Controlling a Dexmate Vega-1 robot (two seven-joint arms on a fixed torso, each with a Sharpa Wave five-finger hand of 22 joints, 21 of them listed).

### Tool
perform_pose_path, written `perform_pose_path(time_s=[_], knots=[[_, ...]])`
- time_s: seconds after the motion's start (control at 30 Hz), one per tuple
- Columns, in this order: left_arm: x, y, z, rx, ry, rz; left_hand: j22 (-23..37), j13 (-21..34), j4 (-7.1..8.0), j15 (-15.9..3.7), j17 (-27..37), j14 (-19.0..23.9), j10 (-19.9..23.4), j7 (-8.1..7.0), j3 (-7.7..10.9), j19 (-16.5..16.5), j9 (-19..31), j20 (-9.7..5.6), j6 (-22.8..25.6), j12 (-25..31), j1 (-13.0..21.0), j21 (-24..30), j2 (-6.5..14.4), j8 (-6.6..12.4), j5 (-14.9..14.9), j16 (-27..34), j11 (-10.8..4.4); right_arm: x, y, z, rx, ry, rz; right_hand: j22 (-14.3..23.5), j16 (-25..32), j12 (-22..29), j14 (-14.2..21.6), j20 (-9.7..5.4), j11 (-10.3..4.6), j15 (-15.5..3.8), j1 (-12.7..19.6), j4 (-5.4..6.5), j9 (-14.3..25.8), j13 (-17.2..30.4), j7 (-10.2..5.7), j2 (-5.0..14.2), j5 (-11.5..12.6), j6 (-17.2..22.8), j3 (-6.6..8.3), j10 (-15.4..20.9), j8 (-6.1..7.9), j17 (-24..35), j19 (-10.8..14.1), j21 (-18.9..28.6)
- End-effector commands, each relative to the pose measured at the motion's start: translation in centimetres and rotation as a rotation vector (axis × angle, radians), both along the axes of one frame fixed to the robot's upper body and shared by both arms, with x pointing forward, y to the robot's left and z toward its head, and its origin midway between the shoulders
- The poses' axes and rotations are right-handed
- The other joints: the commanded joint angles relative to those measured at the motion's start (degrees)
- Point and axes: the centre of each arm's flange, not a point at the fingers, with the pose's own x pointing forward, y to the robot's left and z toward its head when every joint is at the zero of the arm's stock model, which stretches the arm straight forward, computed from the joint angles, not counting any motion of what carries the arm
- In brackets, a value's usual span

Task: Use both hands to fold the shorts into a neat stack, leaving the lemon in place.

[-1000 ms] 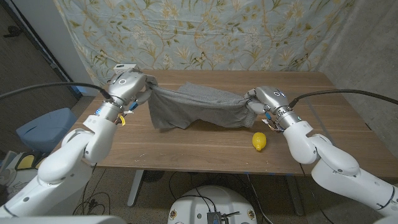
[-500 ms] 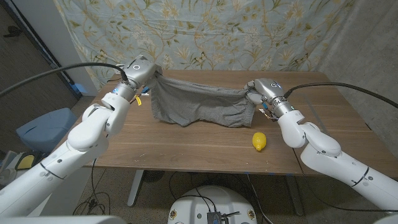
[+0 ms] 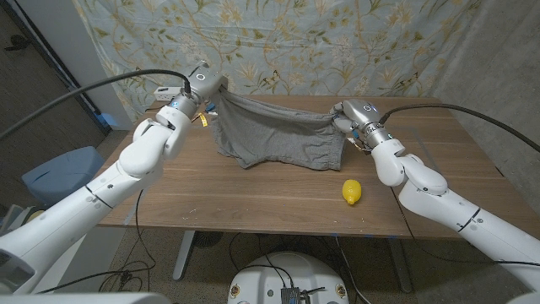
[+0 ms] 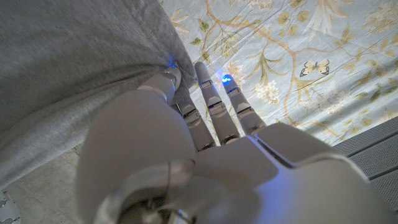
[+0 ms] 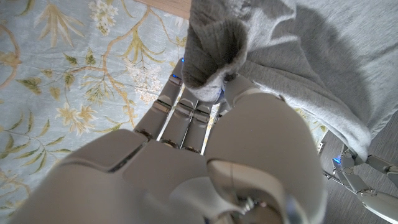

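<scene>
- Overhead, head view: the grey shorts (image 3: 274, 135) hang stretched between both hands above the far half of the wooden table (image 3: 253, 203). The left hand (image 3: 205, 84) grips one end, the right hand (image 3: 348, 116) the other; the lower hem touches the tabletop. The lemon (image 3: 352, 192) lies on the table nearer the front edge, apart from the shorts, below the right hand.
- Left wrist view: the left hand (image 4: 186, 155) pinches the shorts (image 4: 68, 68) between thumb and fingers (image 4: 208, 102); the floral curtain (image 4: 298, 56) lies beyond.
- Right wrist view: the right hand (image 5: 205, 149) clamps a bunched fold of the shorts (image 5: 214, 53), fingers (image 5: 180, 112) closed on it; the left hand's fingers show at the picture's corner.
</scene>
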Motion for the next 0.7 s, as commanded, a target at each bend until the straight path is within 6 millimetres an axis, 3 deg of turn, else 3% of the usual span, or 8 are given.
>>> perform_pose_path(time_s=[0.03,0.27,0.47,0.7], knots=[[3.0,-1.1,1.5,0.066,-0.003,0.068,0.1,20.9,4.35,-8.91,0.1,-0.3,0.2,-0.28,4.61,0.1,-0.1,-0.26,0.1,15.5,0.3,0.3,0.3,-0.12,-0.3,-0.4,-0.57,2.5,0.4,1.3,-0.039,-0.015,-0.045,0.1,-0.2,0.1,-0.3,0.14,-0.27,-5.19,-0.4,0.3,0.1,0.2,-0.06,0.22,0.0,-0.4,0.15,0.1,-0.25,0.3,-0.2,0.3],[5.0,-0.6,1.9,0.062,0.012,0.088,0.0,19.9,4.38,-9.08,0.1,-0.4,0.4,-0.4,4.73,0.0,-0.7,-0.39,0.3,14.9,0.3,0.6,0.2,-0.12,-0.6,-0.9,-0.57,3.9,0.7,2.0,-0.054,-0.021,-0.066,0.0,-0.3,0.0,-0.4,0.05,-0.44,-5.21,-0.5,0.45,0.1,0.4,-0.14,0.29,-0.1,-0.6,0.14,-0.1,-0.32,0.5,-0.4,0.6],[6.3,-0.5,2.1,0.058,0.008,0.084,-0.2,16.4,1.18,-9.39,2.1,1.3,2.0,-0.08,3.16,0.7,-3.7,-1.94,2.4,13.2,2.1,1.9,-0.6,-1.2,-4.0,0.5,-0.58,5.1,1.1,2.6,-0.064,-0.022,-0.08,0.0,-0.4,0.0,-0.3,0.04,-0.49,-5.28,-0.6,0.58,0.1,0.6,-0.24,0.38,-0.3,-0.7,0.19,-0.1,-0.39,0.7,-0.3,0.8],[7.8,-0.8,2.1,0.08,-0.025,0.112,-0.4,14.3,0.57,-9.16,2.2,1.0,2.2,0.15,2.72,0.6,-6.0,-2.15,2.5,11.9,1.8,2.5,-0.3,-2.97,-6.4,0.1,-0.68,6.6,1.5,2.9,-0.076,-0.007,-0.106,-0.1,-0.6,0.0,-0.2,0.03,-0.54,-5.31,-0.7,0.65,0.1,0.8,-0.35,0.37,-0.4,-0.9,0.25,-0.1,-0.53,0.9,-0.3,1.2]])
